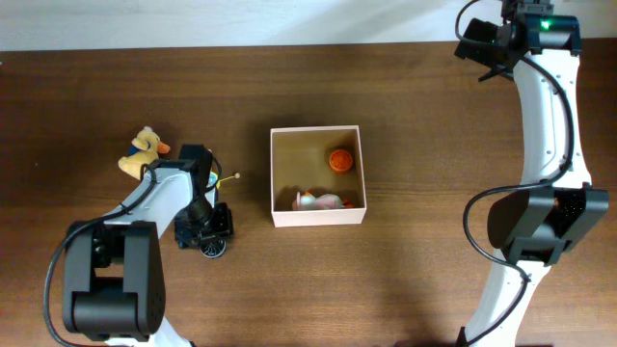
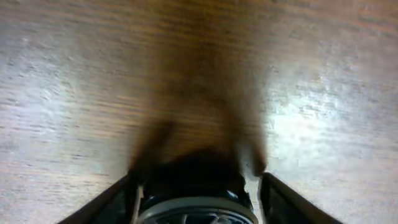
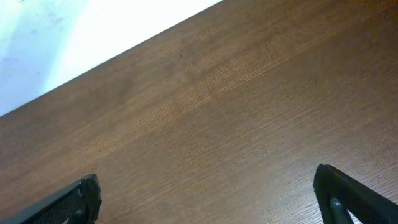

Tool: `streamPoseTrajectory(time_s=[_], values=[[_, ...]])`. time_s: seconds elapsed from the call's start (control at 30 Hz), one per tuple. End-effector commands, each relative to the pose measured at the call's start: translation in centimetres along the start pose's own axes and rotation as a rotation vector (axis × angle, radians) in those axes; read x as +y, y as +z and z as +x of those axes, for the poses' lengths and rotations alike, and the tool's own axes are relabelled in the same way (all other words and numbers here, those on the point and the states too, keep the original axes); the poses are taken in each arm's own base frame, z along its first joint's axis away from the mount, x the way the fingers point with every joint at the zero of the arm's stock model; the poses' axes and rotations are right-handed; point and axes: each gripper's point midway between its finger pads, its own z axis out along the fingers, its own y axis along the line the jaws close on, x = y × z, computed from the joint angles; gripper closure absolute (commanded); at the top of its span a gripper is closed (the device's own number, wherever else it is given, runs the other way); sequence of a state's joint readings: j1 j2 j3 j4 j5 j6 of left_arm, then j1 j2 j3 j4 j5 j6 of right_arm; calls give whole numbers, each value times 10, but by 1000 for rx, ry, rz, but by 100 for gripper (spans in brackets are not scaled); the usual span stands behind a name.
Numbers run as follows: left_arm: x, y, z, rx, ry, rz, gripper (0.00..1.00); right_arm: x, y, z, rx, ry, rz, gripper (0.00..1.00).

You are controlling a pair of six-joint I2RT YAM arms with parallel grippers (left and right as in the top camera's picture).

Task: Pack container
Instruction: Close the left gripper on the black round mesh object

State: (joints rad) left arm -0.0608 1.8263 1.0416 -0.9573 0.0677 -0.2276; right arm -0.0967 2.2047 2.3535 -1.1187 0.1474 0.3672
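Observation:
The container (image 1: 273, 178) is a square white box with a tan inside, at the middle of the table. An orange ball (image 1: 339, 160) and a white-and-pink toy (image 1: 318, 201) lie in it. Left of the box, my left gripper (image 1: 204, 231) is low over a black wheeled toy (image 1: 213, 249) on the table. In the left wrist view the toy (image 2: 196, 208) fills the space between the fingers of my left gripper (image 2: 200, 182), with a thin gap at each side. My right gripper (image 3: 205, 199) is open over bare wood at the far right back.
A yellow plush duck (image 1: 143, 152) lies at the left, behind my left arm. A thin stick with a yellow tip (image 1: 231, 177) pokes out beside that arm. The right arm (image 1: 549, 116) stands along the table's right side.

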Motion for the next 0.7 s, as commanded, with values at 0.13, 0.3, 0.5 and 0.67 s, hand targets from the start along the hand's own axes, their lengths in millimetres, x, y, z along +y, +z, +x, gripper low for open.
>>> streamPoseTrajectory(time_s=[0.13, 0.3, 0.5, 0.67], values=[[-4, 11, 13, 71, 0, 28, 30, 3, 6, 4, 12, 6, 0, 1], [-4, 11, 11, 62, 2, 25, 49, 3, 6, 4, 12, 6, 0, 1], [-1, 12, 5, 34, 4, 5, 50, 3, 6, 4, 12, 6, 0, 1], [-1, 3, -10, -13, 11, -7, 50, 3, 6, 4, 12, 6, 0, 1]])
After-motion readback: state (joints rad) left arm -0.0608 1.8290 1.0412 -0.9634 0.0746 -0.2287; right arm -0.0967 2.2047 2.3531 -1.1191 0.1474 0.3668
